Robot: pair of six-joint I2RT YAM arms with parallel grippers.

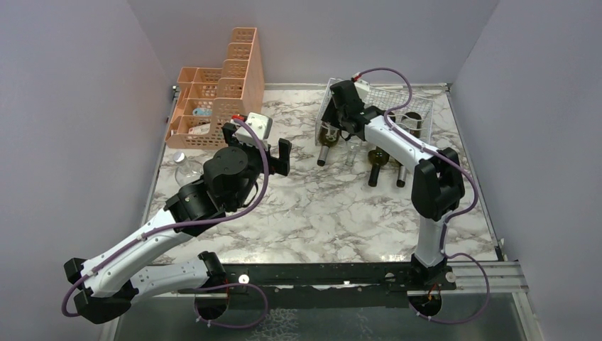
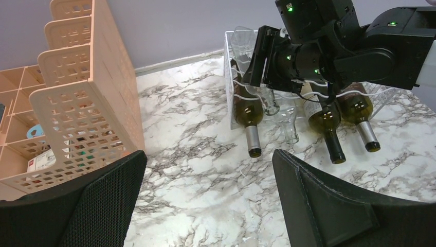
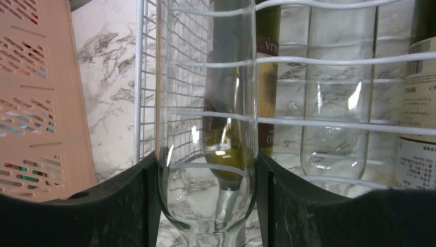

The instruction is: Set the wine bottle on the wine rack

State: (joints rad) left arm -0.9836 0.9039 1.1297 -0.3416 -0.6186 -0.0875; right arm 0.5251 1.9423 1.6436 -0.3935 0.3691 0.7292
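Three lilac walls (image 1: 71,106) enclose the grey-veined white marble bench (image 1: 319,213); right jaws clamp the clear glass wine bottle (image 3: 205,128) at the silvery-white wire wine rack (image 1: 419,106), far right; left jaws stand apart, empty

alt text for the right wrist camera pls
The right gripper clamps a clear glass bottle between its black fingers, at the white wire wine rack. The rack also holds a dark labelled bottle, a second clear bottle and another labelled bottle at far right; a peach organizer stands at left.
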